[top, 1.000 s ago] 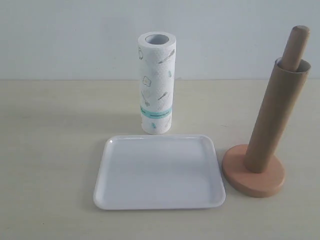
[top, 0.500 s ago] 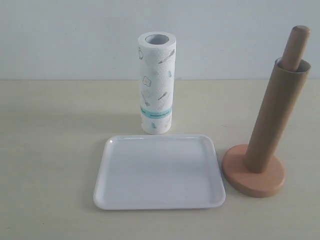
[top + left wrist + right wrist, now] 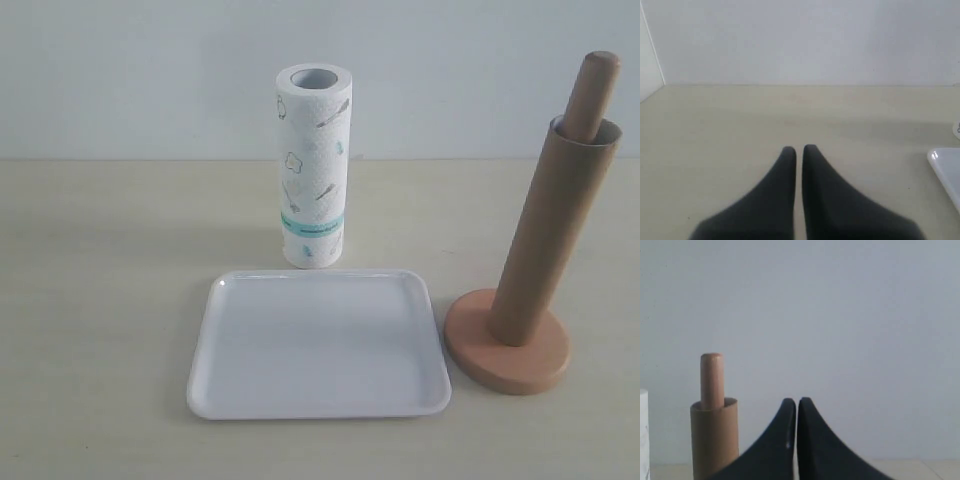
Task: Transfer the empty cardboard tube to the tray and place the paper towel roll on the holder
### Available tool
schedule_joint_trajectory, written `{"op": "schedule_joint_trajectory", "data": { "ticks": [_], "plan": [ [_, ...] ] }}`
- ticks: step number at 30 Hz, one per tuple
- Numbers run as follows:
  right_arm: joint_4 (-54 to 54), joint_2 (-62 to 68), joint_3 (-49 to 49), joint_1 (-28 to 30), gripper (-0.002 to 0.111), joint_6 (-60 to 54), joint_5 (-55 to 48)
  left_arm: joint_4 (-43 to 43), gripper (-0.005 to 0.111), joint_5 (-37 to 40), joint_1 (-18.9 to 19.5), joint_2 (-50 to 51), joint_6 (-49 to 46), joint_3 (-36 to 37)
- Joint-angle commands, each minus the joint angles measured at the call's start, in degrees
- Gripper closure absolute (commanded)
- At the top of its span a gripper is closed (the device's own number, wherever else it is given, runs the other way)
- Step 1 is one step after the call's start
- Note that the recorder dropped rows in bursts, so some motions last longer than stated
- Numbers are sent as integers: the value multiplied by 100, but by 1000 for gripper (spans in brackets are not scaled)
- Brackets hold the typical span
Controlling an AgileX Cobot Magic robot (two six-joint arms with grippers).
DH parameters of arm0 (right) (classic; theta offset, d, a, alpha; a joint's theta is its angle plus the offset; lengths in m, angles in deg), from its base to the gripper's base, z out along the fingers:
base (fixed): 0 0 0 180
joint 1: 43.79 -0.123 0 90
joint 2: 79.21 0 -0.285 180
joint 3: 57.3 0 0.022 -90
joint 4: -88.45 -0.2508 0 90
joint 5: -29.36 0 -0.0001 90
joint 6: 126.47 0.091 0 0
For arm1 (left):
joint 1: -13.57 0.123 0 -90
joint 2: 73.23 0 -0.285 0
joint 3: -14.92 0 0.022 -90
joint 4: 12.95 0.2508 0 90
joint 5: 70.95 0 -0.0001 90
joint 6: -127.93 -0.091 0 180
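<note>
The empty cardboard tube (image 3: 546, 240) stands slipped over the pole of the holder (image 3: 506, 352) at the right, and the pole's rounded top (image 3: 595, 92) sticks out above it. The paper towel roll (image 3: 314, 165) stands upright behind the white tray (image 3: 318, 345), which holds nothing. Neither gripper shows in the exterior view. My left gripper (image 3: 799, 148) is shut over bare table, with a corner of the tray (image 3: 945, 167) off to one side. My right gripper (image 3: 796, 401) is shut, apart from the cardboard tube (image 3: 714, 437) and the holder's pole (image 3: 712, 380).
A pale wall (image 3: 140, 70) rises behind the beige table (image 3: 100, 290). A sliver of the paper towel roll (image 3: 643, 435) shows at the edge of the right wrist view.
</note>
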Motion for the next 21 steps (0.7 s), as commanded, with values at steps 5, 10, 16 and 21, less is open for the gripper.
{"op": "schedule_joint_trajectory", "data": {
  "ticks": [5, 10, 16, 21],
  "plan": [
    [109, 637, 1504, 23, 107, -187, -1222, -39, 103, 3, -17, -12, 41, 21],
    [57, 1966, 2207, 23, 107, -140, -2047, -39, 103, 3, -17, -12, 41, 21],
    [-665, 2105, 2207, 23, 107, 96, -1908, -39, 103, 3, -17, -12, 41, 21],
    [-719, 2237, 2185, 23, 107, 96, -1704, -39, 103, 3, -17, -12, 41, 21]
  ]
}}
